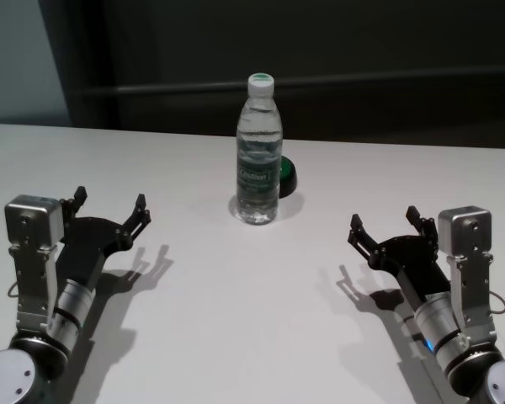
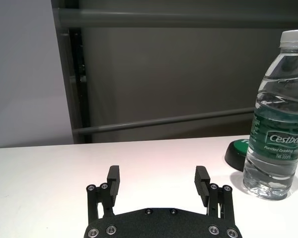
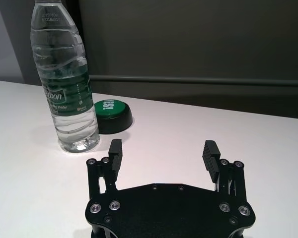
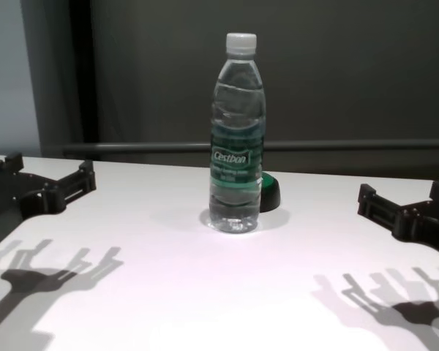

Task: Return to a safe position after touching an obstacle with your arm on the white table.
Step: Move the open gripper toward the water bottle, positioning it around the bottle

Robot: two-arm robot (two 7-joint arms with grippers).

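Clear ribbed plastic, white screw cap, green Cestbon band: the water bottle (image 1: 259,151) stood upright mid-way across the smooth white table (image 1: 236,320), with a low black-and-green puck (image 1: 286,175) just behind it. Left gripper (image 1: 109,208) and right gripper (image 1: 386,225) sat well apart from it on either side, fingers spread wide, holding nothing. My worry: it's tall and narrow, so a careless sideways arm sweep could easily tip it.

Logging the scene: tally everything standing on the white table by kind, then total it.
Tall clear plastic water bottle with white cap and green label: 1
Low round black puck with green top: 1
Total: 2
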